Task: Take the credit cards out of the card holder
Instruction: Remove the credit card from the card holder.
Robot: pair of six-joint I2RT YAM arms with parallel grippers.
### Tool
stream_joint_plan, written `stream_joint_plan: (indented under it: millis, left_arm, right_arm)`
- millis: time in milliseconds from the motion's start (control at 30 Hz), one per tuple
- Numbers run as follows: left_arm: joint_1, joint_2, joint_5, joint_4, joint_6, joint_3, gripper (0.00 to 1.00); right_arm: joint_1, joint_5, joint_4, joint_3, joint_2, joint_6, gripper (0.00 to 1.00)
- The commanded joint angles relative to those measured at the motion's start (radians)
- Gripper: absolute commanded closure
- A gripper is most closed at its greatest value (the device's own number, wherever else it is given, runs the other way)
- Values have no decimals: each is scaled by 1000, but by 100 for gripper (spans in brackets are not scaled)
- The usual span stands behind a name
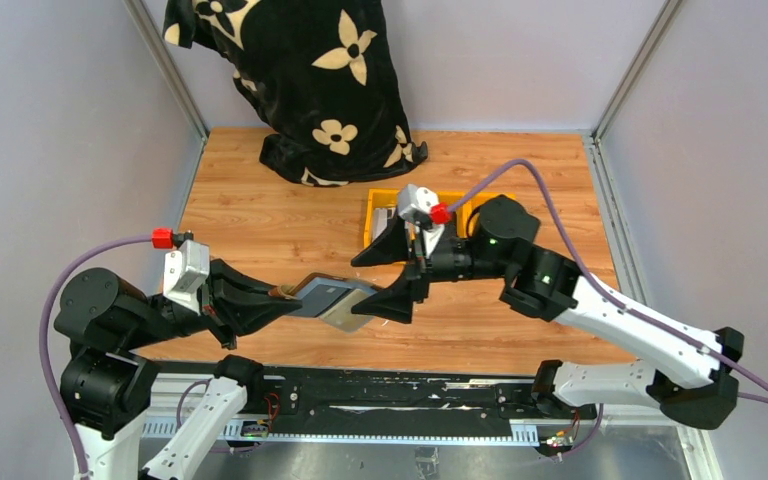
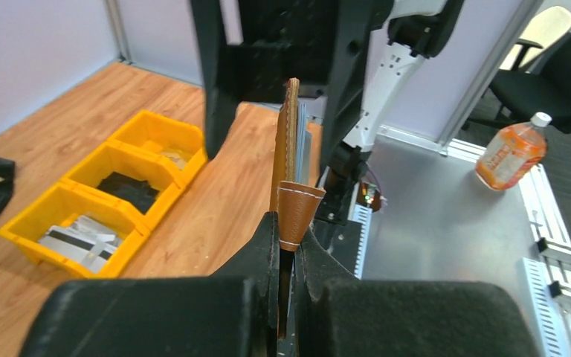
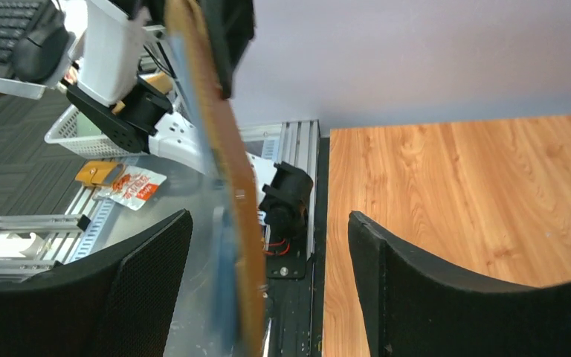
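Note:
My left gripper (image 1: pixel 285 300) is shut on the tab end of the brown card holder (image 1: pixel 325 298) and holds it above the table's near edge. In the left wrist view the card holder (image 2: pixel 288 141) stands edge-on out of the left gripper (image 2: pixel 288 239), and the thin pale edges of the credit cards (image 2: pixel 303 141) show along its right side. My right gripper (image 1: pixel 370 283) is open, one finger on each side of the holder's far end. In the right wrist view the card holder (image 3: pixel 227 178) passes between the right gripper's (image 3: pixel 268 245) spread fingers (image 3: pixel 431 290), nearer the left one.
Yellow plastic bins (image 1: pixel 385 205) sit on the wooden table beyond the right gripper; in the left wrist view one yellow bin (image 2: pixel 22 223) holds pale cards and the middle one a black object (image 2: pixel 128 190). A black flowered cloth (image 1: pixel 310 80) lies at the back. An orange bottle (image 2: pixel 511 151) stands off the table.

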Motion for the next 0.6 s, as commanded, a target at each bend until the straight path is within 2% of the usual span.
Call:
stream_joint_plan:
  millis: [0,100,167,233,300,367,533,567]
  left_arm:
    - [-1,-2,79,56,-76,-12,100]
    - [-2,3,98,72,-104,-19,100]
    - [-1,6,101,82,-118,-27,100]
    - [-2,5,87,96,-135,-44,100]
    - [-2,2,73,113,-155,-72,100]
    - [-2,0,71,142,-187,-112,100]
    - [-2,7,75,194,-255,-144,100]
    - [-2,7,75,199,-260,-143,100]
  right_arm:
    - [-6,-69,25,29,36,-16,20]
    - [-5,-102,51,21,53,6,23]
    - [-4,-152,92,11,59,34,36]
    - [-4,-200,132,1,66,77,53]
    - [-4,-239,178,-9,74,129,65]
    - [-1,-265,213,-17,81,167,67]
    - [12,-269,217,-27,89,183,66]
    - [14,-270,218,-29,89,183,68]
